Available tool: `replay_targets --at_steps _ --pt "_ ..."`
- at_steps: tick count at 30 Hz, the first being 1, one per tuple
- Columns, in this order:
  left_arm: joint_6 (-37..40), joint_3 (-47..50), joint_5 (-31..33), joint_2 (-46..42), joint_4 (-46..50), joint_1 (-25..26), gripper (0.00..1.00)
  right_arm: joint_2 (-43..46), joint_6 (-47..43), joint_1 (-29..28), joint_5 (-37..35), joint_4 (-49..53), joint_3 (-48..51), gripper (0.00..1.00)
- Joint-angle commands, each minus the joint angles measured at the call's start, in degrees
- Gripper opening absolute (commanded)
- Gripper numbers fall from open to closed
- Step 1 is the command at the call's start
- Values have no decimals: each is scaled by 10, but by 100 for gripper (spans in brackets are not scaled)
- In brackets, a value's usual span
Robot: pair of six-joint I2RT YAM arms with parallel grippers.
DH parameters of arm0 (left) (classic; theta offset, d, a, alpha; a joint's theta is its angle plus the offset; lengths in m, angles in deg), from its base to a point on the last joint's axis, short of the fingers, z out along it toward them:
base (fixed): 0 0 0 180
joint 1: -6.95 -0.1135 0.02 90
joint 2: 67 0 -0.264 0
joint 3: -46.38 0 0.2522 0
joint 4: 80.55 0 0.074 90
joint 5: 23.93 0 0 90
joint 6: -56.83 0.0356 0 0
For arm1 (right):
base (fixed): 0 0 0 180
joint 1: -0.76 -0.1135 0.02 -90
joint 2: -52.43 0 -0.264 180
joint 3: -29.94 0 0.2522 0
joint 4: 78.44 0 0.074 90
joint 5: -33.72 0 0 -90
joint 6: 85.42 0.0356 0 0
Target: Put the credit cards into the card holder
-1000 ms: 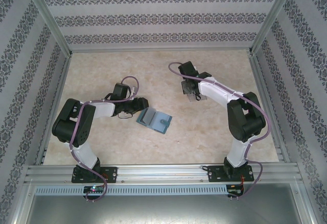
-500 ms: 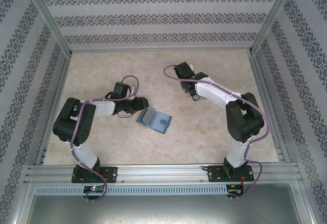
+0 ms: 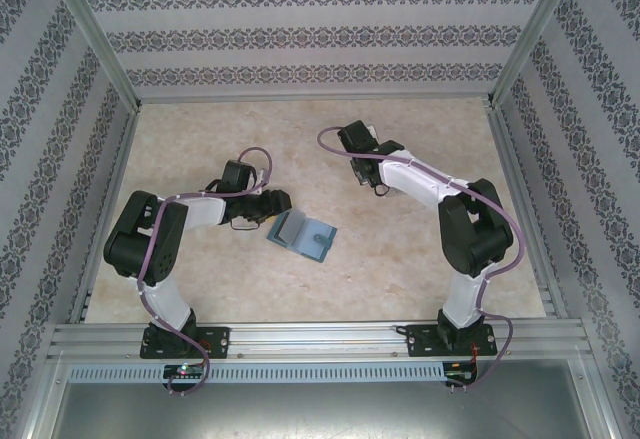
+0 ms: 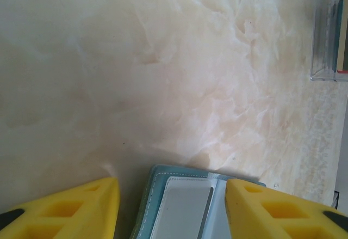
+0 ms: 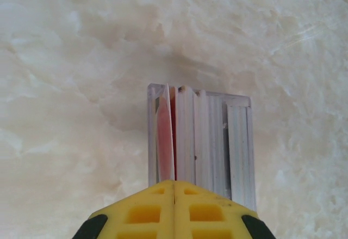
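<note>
Wallet (image 3: 301, 236) is laid open mid-table, with no card discernibly inserted; the left gripper (image 4: 171, 190) is held open astride its edge. The right gripper (image 5: 174, 187) is closed, apparently on the red card (image 5: 165, 135) in the clear stand (image 5: 228, 141); every transfer is judged outstanding

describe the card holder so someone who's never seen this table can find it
On the pale marble table, look near the middle, at the tips of the left arm's fingers. The card holder lies open there: a small teal-blue wallet with pale grey inner leaves. Its neighbour, a slotted stand under the right arm, is clear plastic.
</note>
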Motion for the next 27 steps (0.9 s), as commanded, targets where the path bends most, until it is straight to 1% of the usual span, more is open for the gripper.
replay_targets --at_steps 1,7,10,13,15,18,21,23,26,27 --pt "20 18 53 65 27 -3 55 37 19 2 35 14 2 0" --pt "21 26 58 42 24 -3 55 92 39 6 94 17 15 0" --pt "19 43 71 10 16 -5 55 144 64 7 128 -1 47 0" --pt "19 61 109 -26 16 -8 56 203 119 7 198 -25 95 0" --pt "16 68 111 -39 11 -11 57 248 168 0 273 -64 143 0" --pt "1 83 117 -57 -3 -13 57 299 251 -24 357 -127 215 0" --pt "-12 96 128 -75 -11 -12 57 321 339 -48 440 -205 290 0" --pt "-17 103 128 -82 -20 -12 58 321 387 -65 475 -253 327 0" --pt "-18 105 119 -78 -28 -12 58 289 430 -82 538 -308 357 0" --pt "-21 104 106 -69 -34 -13 58 276 442 -88 544 -320 364 0"
